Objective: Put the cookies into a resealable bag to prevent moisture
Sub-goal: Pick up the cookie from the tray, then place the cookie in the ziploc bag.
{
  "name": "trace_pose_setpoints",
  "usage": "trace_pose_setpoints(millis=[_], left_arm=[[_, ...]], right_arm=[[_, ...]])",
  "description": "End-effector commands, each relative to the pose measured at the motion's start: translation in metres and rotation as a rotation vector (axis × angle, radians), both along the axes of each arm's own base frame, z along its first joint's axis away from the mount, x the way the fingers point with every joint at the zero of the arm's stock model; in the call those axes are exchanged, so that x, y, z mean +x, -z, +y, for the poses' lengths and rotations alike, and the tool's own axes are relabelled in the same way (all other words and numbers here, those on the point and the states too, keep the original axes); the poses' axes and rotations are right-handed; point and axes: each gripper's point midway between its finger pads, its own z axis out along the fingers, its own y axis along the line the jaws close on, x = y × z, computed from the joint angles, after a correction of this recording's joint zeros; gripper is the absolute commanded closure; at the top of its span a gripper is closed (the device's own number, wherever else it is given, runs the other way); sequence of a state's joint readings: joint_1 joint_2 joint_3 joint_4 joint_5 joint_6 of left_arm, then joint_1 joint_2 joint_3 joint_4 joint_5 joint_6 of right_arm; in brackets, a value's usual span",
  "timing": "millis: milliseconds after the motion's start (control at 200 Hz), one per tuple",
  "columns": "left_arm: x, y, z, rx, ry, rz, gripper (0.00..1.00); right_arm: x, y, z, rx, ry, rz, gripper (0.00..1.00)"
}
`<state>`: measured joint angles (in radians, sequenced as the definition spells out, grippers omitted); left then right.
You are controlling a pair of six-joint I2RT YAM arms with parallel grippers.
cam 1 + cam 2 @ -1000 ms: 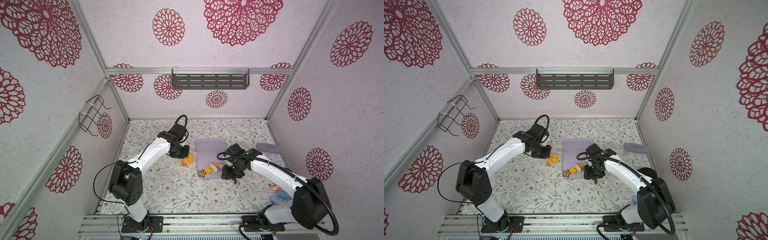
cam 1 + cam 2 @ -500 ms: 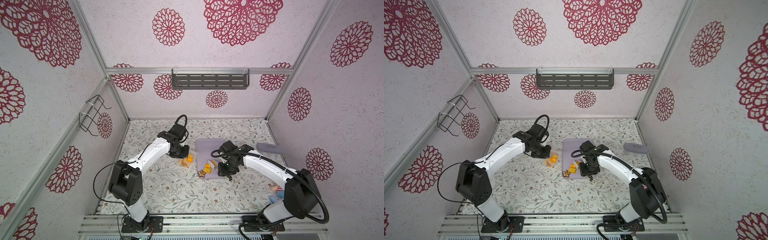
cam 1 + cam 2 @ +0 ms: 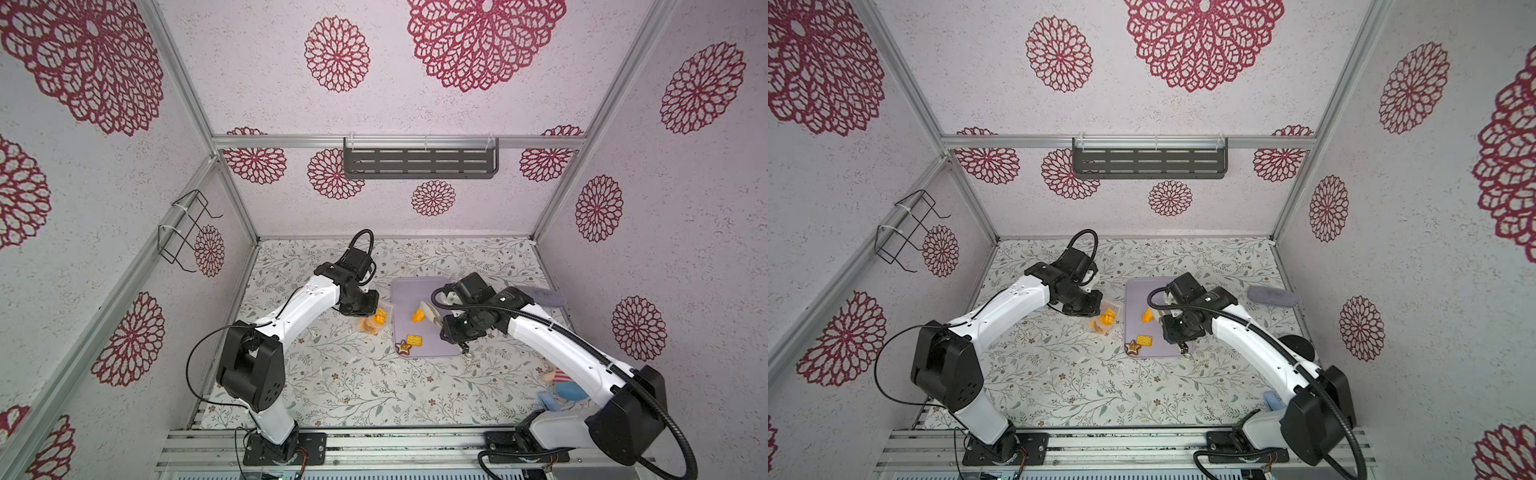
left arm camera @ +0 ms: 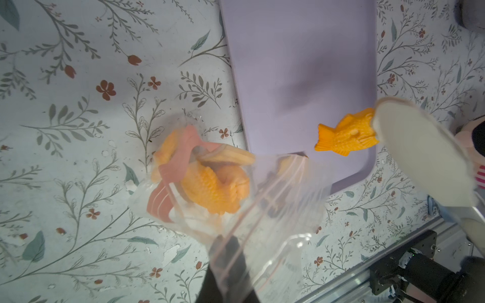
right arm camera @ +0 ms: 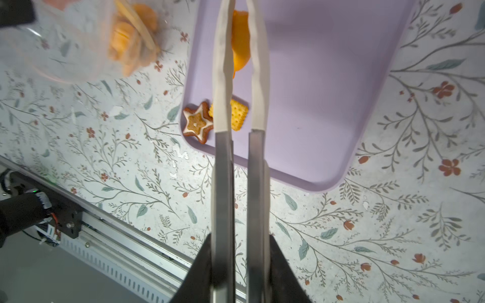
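My L jaws were clamped on resealable bag [image 4: 275, 210] edge, mouth held toward tray [image 4: 301, 65] for loading; several cookies [image 4: 215, 189] inside. My R jaws squeezed tongs [image 5: 222, 78], tips pinching fish cookie [image 4: 343, 139] over tray. Star cookie [image 5: 197, 123] & sq. cookie [image 5: 239, 115] lay on it.

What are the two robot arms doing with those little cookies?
They are packing cookies into a bag. The left tool pinches the clear bag beside the purple tray, and several orange cookies are already inside. The right tool holds metal tongs, whose white tips sit either side of an orange fish cookie over the tray. A star cookie and a square cookie lie on the tray, waiting.
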<state>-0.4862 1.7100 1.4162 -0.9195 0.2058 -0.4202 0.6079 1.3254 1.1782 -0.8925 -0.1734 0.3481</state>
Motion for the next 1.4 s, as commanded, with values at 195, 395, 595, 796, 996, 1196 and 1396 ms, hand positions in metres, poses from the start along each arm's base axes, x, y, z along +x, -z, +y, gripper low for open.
trace_pose_setpoints(millis=[195, 395, 595, 796, 996, 1196, 1396], left_arm=[[0.007, -0.007, -0.008, -0.054, 0.007, -0.027, 1.0], [0.008, -0.01, -0.009, -0.063, 0.002, -0.029, 1.0], [0.007, -0.011, -0.006, -0.052, -0.002, -0.029, 1.0], [0.008, -0.012, -0.005, -0.044, -0.004, -0.032, 1.0], [0.009, -0.012, -0.006, -0.045, -0.002, -0.031, 1.0], [0.008, -0.013, -0.004, -0.043, -0.005, -0.032, 1.0], [0.007, -0.012, -0.001, -0.028, -0.013, -0.037, 1.0]], right_arm=[[0.001, -0.103, 0.036, 0.338, -0.076, -0.201, 0.7], [0.0, -0.099, 0.068, 0.38, -0.149, -0.187, 0.7], [-0.003, -0.074, 0.082, 0.339, -0.183, -0.131, 0.71], [-0.009, -0.071, 0.074, 0.326, -0.164, -0.134, 0.71], [-0.01, -0.051, 0.076, 0.302, -0.163, -0.092, 0.7], [-0.006, -0.052, 0.081, 0.317, -0.169, -0.098, 0.59], [-0.002, -0.076, 0.037, 0.257, -0.076, -0.172, 0.57]])
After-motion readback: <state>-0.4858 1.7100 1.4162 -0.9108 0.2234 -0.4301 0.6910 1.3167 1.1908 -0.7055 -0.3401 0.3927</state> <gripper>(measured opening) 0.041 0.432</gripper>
